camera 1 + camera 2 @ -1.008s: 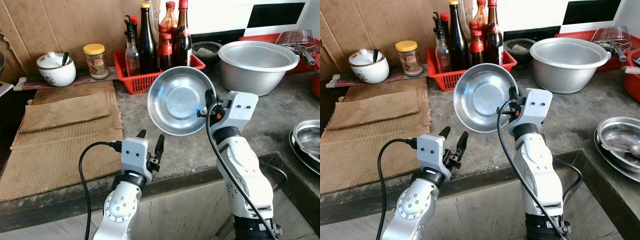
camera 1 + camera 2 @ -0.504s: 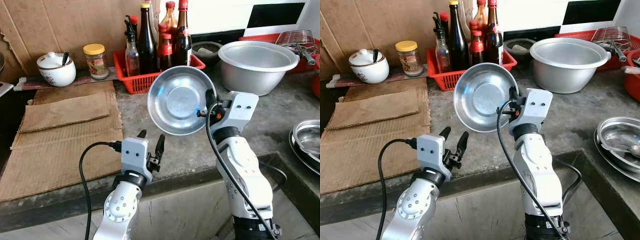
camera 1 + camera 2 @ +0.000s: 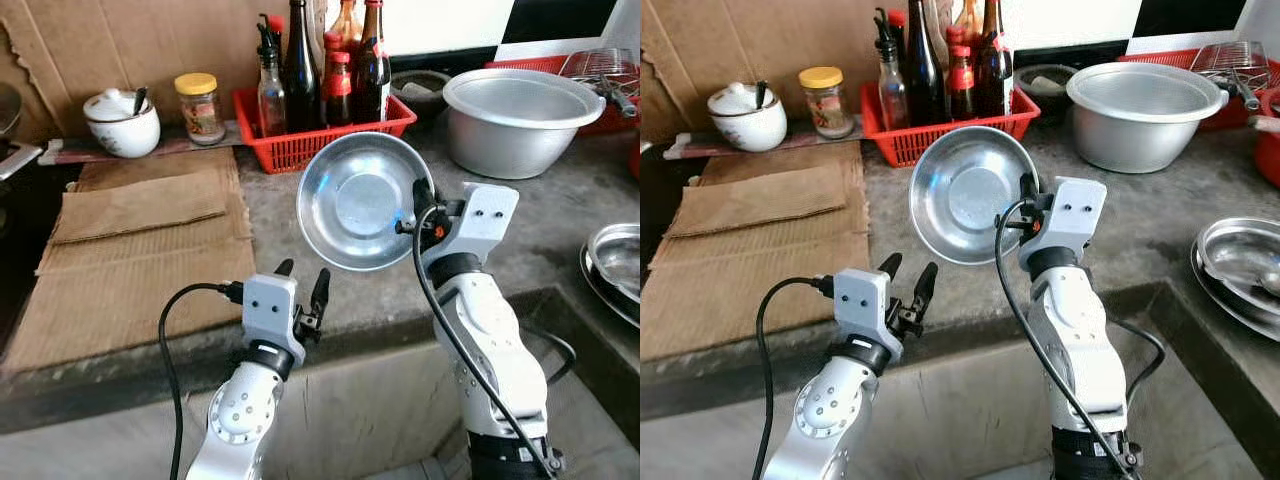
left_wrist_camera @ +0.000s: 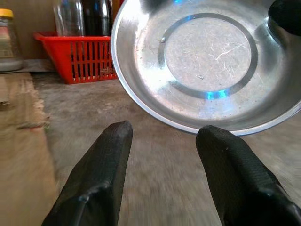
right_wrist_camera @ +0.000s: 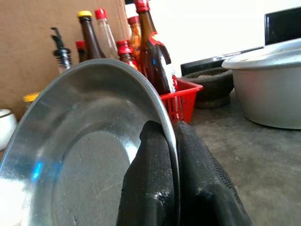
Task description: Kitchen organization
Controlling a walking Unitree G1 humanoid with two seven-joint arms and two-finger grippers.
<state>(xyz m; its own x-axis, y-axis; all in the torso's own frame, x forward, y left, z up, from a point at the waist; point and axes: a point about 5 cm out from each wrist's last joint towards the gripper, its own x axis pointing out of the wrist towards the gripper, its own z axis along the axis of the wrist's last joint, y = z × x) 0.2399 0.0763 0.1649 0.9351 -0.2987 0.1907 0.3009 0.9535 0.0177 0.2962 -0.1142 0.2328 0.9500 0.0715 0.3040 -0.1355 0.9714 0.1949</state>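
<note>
Grey stone worktop [image 3: 560,210] seen from above, its front edge running across the lower part of the head views. Sheets of brown cardboard [image 3: 130,250] are laid flat over its left part, and more cardboard is propped against the wall behind.

Large aluminium basin [image 3: 522,105] is set at the back right, near a red tray holding a wire strainer [image 3: 598,68]. A stone mortar [image 3: 420,85] is seen just left of the basin.

Red basket [image 3: 325,125] at back centre is filled with dark sauce bottles [image 3: 300,50], all upright. To its left stand a yellow-lidded jar [image 3: 201,107] and a white lidded pot [image 3: 122,118] with a spoon handle sticking out.

Steel dishes [image 3: 1240,262] are stacked at the far right edge.

Steel bowl [image 3: 365,200] is held up in the air over the worktop's front centre, tilted on edge with its hollow facing the camera. Right gripper [image 5: 173,155] is raised beside it, jaws clamped on the bowl's rim.

Left gripper [image 3: 300,285] is held low, below the bowl and just above the worktop edge, jaws apart and holding nothing.
</note>
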